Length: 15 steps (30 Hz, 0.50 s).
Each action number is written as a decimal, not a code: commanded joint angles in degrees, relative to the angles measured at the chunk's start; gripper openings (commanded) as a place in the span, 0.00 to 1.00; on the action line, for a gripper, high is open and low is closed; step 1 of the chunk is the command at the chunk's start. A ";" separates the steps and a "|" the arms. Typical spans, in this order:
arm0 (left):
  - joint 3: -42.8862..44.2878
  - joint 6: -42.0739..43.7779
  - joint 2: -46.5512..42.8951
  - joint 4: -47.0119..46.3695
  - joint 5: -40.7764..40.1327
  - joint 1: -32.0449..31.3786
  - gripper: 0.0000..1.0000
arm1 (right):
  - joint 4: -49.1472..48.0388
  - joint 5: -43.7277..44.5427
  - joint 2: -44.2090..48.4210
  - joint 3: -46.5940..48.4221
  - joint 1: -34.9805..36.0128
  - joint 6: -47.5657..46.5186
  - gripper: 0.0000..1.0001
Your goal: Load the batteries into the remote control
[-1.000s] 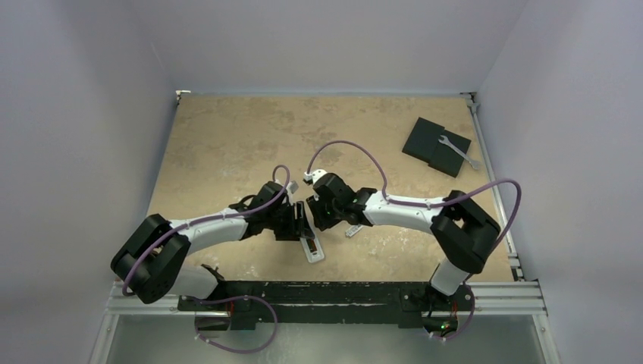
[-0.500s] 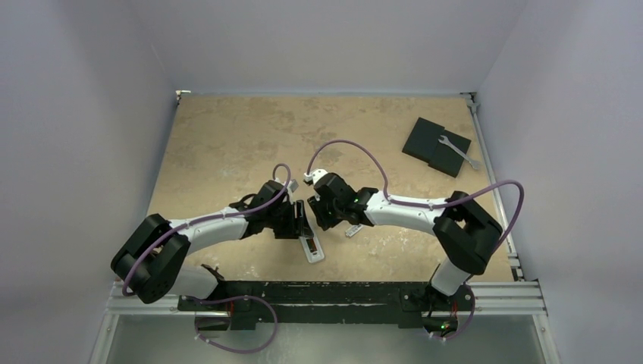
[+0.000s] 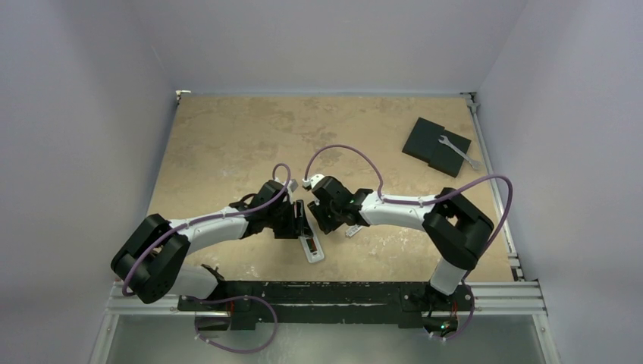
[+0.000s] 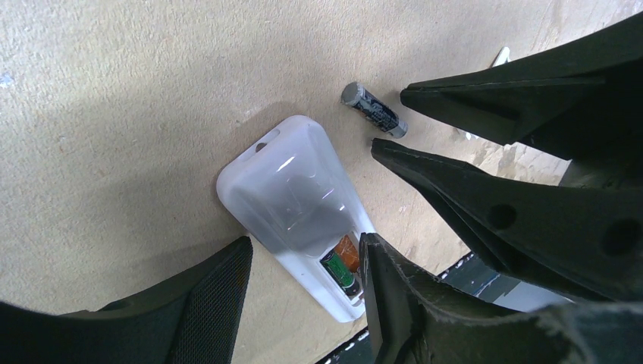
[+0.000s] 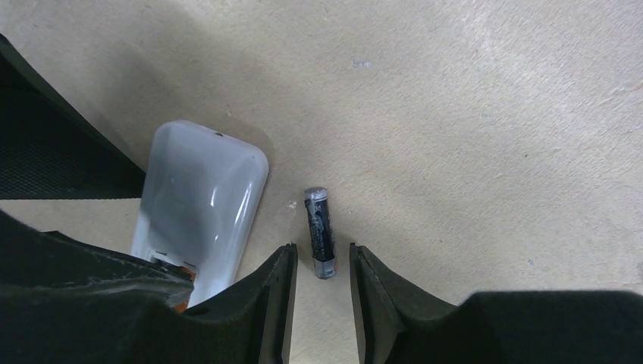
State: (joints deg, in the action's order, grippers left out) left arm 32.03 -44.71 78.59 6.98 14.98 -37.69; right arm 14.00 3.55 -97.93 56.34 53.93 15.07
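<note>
The white remote control (image 4: 292,189) lies face down on the table, its battery bay open. One green battery (image 4: 339,271) sits inside the bay. My left gripper (image 4: 303,243) straddles the remote, a finger against each long side. A second dark battery (image 5: 319,231) lies loose on the table just right of the remote (image 5: 201,189). My right gripper (image 5: 318,249) is open and low over it, its tips on either side of the battery's near end with a gap on both sides. From above, both grippers (image 3: 298,220) (image 3: 317,216) meet at the remote (image 3: 311,249).
A small white piece (image 3: 352,230) lies on the table under the right wrist. A black flat pad (image 3: 436,146) with a silver wrench (image 3: 459,152) on it sits at the far right. The frame rail (image 3: 326,292) runs along the near edge.
The right arm's elbow has swung a little to the left and its gripper has edged nearer the remote. The left arm and the remote have not moved.
</note>
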 commanded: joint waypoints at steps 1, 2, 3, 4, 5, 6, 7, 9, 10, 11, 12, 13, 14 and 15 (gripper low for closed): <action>0.40 2.51 0.69 3.04 -3.12 -0.17 0.54 | 0.72 1.19 -0.62 0.40 -0.23 -1.38 0.39; 0.41 2.52 0.69 3.08 -3.16 -0.21 0.54 | 0.71 1.15 -0.72 0.29 -0.23 -1.44 0.38; 0.42 2.52 0.69 3.04 -3.20 -0.23 0.54 | 0.68 1.07 -0.69 0.13 -0.19 -1.45 0.38; 0.40 2.50 0.69 3.01 -3.20 -0.26 0.54 | 0.65 1.02 -0.77 -0.10 -0.19 -1.47 0.37; 0.44 2.52 0.77 3.03 -3.28 -0.20 0.54 | 0.63 1.02 -0.77 -0.23 -0.20 -1.53 0.37; 0.49 2.54 0.84 3.04 -3.28 -0.24 0.54 | 0.66 1.32 -0.91 -0.26 -0.23 -1.60 0.36; 0.49 2.60 0.93 2.97 -3.37 -0.15 0.54 | 0.98 2.07 -1.13 -0.28 -0.16 -1.62 0.36; 0.55 2.52 1.10 2.95 -3.45 -0.19 0.54 | 1.84 4.19 -1.63 -0.26 -0.18 -1.62 0.34; 0.50 2.52 1.17 2.87 -3.44 -0.19 0.54 | 2.11 4.71 -1.83 -0.26 -0.15 -1.73 0.33; 0.49 2.52 1.26 2.86 -3.54 -0.22 0.54 | 2.09 4.60 -1.98 -0.31 -0.13 -1.86 0.31; 0.49 2.51 1.30 2.90 -3.60 -0.24 0.54 | 1.88 4.36 -2.00 -0.41 -0.14 -1.93 0.27; 0.51 2.44 1.37 2.87 -3.62 -0.19 0.54 | 1.83 4.20 -2.05 -0.48 -0.16 -1.97 0.23; 0.53 2.42 1.39 2.91 -3.72 -0.19 0.54 | 1.82 4.19 -2.01 -0.52 -0.15 -1.97 0.19; 0.49 2.43 1.39 2.88 -3.80 -0.19 0.54 | 1.90 4.18 -2.00 -0.52 -0.14 -1.93 0.16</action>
State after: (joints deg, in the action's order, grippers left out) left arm 32.05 -44.34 78.61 6.98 14.90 -37.69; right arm 14.76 5.52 -98.85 56.34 53.95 13.91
